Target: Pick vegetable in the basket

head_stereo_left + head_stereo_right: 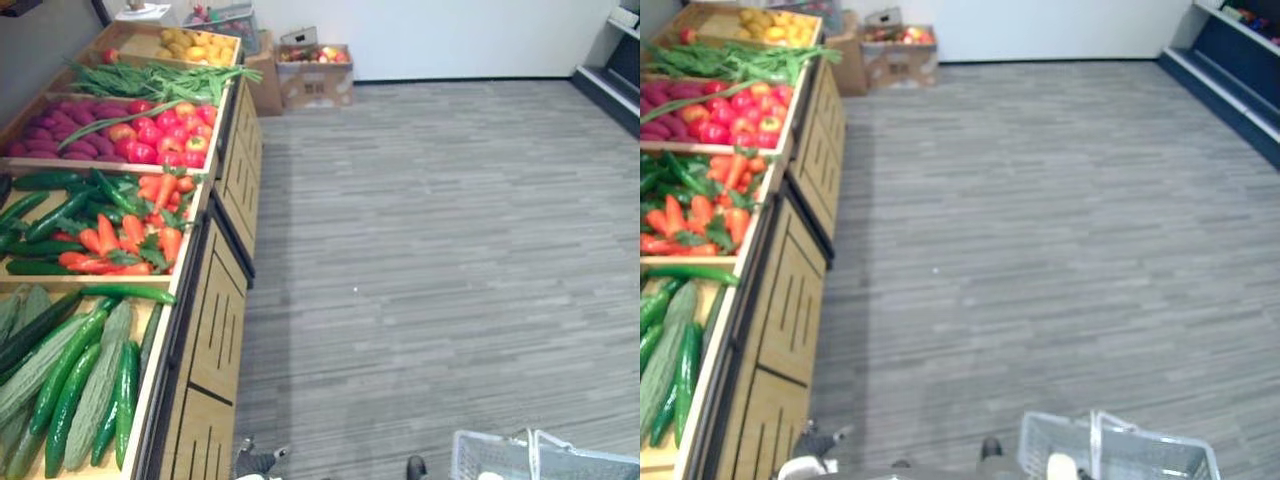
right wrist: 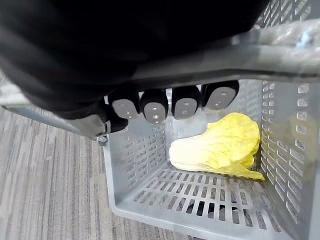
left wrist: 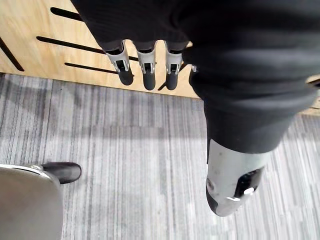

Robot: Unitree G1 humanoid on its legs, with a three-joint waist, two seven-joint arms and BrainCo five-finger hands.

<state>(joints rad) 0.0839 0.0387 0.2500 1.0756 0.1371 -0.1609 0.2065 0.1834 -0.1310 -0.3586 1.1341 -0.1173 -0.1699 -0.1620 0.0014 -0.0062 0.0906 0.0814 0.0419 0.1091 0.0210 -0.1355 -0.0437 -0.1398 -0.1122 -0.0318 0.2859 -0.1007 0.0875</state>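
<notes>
Nearest is the right hand (image 2: 153,106), clenched over the handle (image 2: 270,52) of a grey plastic basket (image 2: 142,160); its dark fingertips curl under the smooth bar, while the palm is hidden by the ribbed cover. Below it the basket hangs over the floor, its walls and bottom a lattice of small slots. A pale cabbage (image 2: 220,145) lies on its side inside, against the back wall, white at the stalk and crinkled yellow at the leaves.

From the head, the basket sits near right and is cut off by the picture's edge. The left hand (image 3: 148,67) hangs released, fingers straight, thumb apart, holding nothing, just beside the slotted front of a wooden stand (image 1: 215,330).

That stand runs along the left from near to far, split into open trays. The nearest holds smooth green cucumbers (image 1: 62,375) and pale, ridged gourds (image 1: 100,385). Next come orange carrots (image 1: 110,235) with leafy tops, mixed with dark green vegetables. Farther lie glossy round red fruit (image 1: 160,135) beside purple tubers (image 1: 60,125), with long green stalks (image 1: 150,80) draped across. Yellow fruit (image 1: 190,45) fills the farthest tray; its kind is hard to make out. The trays' left sides are cut off.

Grey striped carpet (image 1: 430,250) spreads to the right. A cardboard box (image 1: 315,75) of produce stands at the far wall.
</notes>
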